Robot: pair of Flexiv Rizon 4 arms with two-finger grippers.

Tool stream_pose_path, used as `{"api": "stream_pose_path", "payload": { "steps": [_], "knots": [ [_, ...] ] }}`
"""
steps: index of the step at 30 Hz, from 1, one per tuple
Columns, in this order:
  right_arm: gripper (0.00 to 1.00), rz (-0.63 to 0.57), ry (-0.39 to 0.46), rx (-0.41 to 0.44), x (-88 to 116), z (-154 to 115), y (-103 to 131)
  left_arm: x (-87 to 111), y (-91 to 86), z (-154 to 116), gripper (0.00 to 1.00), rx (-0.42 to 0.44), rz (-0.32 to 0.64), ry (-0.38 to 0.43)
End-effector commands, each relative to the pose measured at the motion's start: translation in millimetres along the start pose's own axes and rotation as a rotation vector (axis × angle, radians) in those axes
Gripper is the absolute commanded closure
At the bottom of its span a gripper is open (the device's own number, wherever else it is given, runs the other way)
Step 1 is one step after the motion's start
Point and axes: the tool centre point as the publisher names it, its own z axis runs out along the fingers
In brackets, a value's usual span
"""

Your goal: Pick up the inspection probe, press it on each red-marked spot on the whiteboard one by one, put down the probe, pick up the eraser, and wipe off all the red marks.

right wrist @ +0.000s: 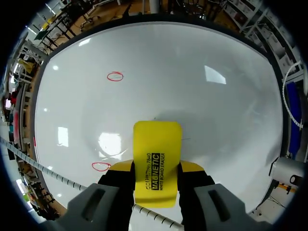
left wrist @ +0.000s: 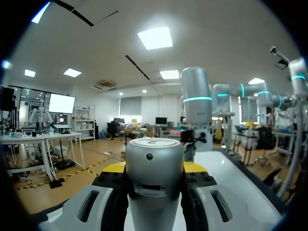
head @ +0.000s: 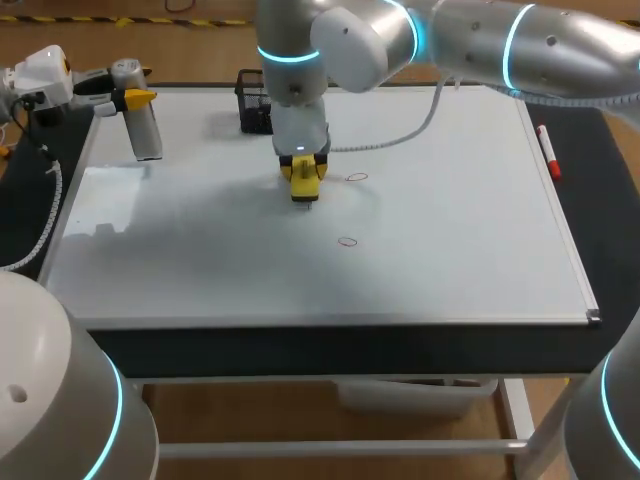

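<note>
Right wrist view: right hand (right wrist: 157, 169) clamps yellow eraser (right wrist: 157, 159) from both sides, pad end down at whiteboard (right wrist: 192, 62), set for wiping. Two red marks (right wrist: 115, 76) unwiped. Left hand (left wrist: 155, 172) grips probe (left wrist: 154, 159), held aside at whiteboard's far-left corner, out of eraser's way.

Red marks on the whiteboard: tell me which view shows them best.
Right wrist view: the far red mark ahead of the eraser and the near red mark beside the right gripper both show large and clear. The head view shows both, small and faint. The left wrist view shows neither.
</note>
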Motion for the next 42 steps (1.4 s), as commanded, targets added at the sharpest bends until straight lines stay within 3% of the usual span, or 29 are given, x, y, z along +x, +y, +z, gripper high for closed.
{"api": "stream_pose_path", "payload": {
  "steps": [1,28,42],
  "knots": [
    [1.00,0.020,-0.015,0.012,19,-13,-6,0.7,-0.9,0,1.00,0.000,0.002,-0.002],
    [1.00,0.393,-0.021,-0.001,220,-17,-58,0.7,-0.9,0,1.00,0.000,0.002,-0.002],
    [1.00,0.544,-0.030,-0.021,296,-12,-63,0.7,-0.9,0,1.00,0.000,0.002,-0.002]
  ]
}}
